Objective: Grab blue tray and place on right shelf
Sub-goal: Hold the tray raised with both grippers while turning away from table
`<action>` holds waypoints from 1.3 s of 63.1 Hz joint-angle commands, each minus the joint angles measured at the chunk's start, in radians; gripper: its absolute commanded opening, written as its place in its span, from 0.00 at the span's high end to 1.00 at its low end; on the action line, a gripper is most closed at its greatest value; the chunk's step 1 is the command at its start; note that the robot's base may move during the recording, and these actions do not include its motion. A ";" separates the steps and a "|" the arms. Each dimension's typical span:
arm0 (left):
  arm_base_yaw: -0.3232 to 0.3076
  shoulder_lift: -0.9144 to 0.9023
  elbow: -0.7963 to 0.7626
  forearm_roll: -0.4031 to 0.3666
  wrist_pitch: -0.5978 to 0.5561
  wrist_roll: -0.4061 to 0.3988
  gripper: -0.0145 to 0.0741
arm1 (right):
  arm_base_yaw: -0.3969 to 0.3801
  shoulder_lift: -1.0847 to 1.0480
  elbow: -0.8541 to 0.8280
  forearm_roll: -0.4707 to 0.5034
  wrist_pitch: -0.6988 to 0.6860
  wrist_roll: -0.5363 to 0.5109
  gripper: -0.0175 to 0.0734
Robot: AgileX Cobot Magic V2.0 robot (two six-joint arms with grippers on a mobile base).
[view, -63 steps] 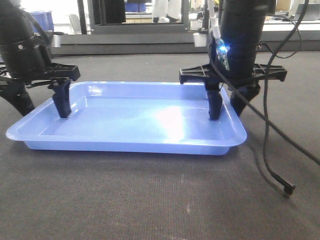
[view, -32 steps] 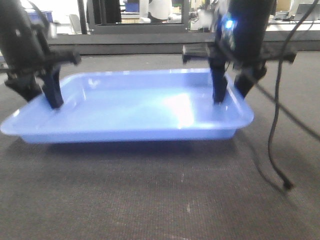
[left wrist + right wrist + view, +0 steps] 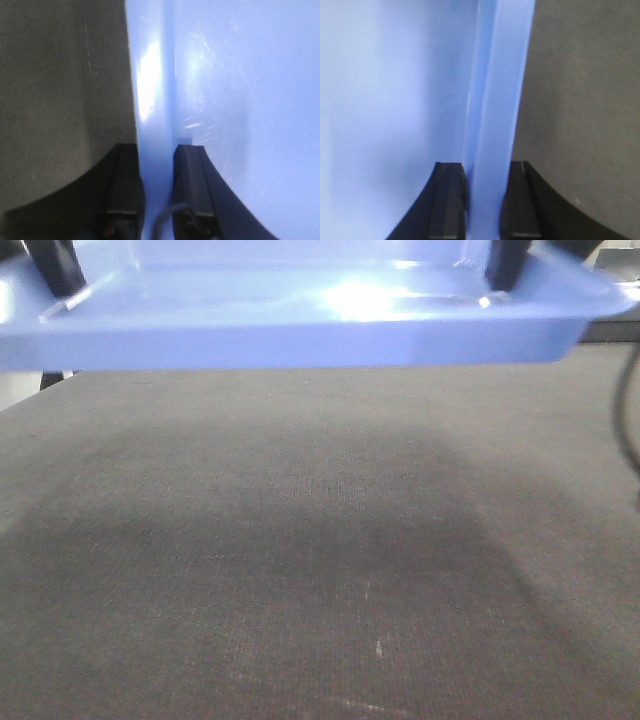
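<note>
Left wrist view: left claw (image 3: 156,150) closed hard on the left side wall of the tray (image 3: 240,100). One black finger (image 3: 122,185) outside, beneath the flared rim; the other (image 3: 192,185) inside, against the sloped wall. Wall pinched between them, no gap showing. Glossy pale-blue tray floor across the right half, with a streak of glare along the rim. Dark grey woven tabletop (image 3: 60,75) on the left, blurred and below the rim.

Right wrist view: right claw (image 3: 485,165) gripping the opposite side wall in the same way. Inner finger (image 3: 449,200) on the tray-floor side, outer finger (image 3: 520,200) under the rim, blue plastic squeezed between. Tray floor (image 3: 395,100) filling the left half, tabletop (image 3: 585,100) filling the right.

Front view: tray (image 3: 300,340) high up at the top edge, roughly level, held in the air above the tabletop (image 3: 320,540) and apart from it. Only the near wall, the rim and a strip of floor in sight, with a bright glare patch near the middle. Broad soft shadow on the grey surface underneath. One dark finger (image 3: 58,265) inside the left end, another (image 3: 505,260) inside the right end, everything above them cut off by the frame. Thin black cable (image 3: 630,410) curving down the right edge.
</note>
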 commanded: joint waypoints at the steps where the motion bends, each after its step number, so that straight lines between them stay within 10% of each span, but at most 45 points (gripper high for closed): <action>1: -0.066 -0.070 -0.029 0.114 0.042 -0.028 0.88 | 0.018 -0.097 0.005 -0.064 -0.021 -0.022 0.75; 25: -0.193 -0.106 -0.027 0.108 0.144 -0.072 0.88 | 0.093 -0.245 0.069 -0.065 0.021 -0.022 0.75; 82: -0.199 -0.097 -0.027 0.098 0.142 -0.075 0.89 | 0.093 -0.256 0.069 -0.076 0.033 -0.022 0.75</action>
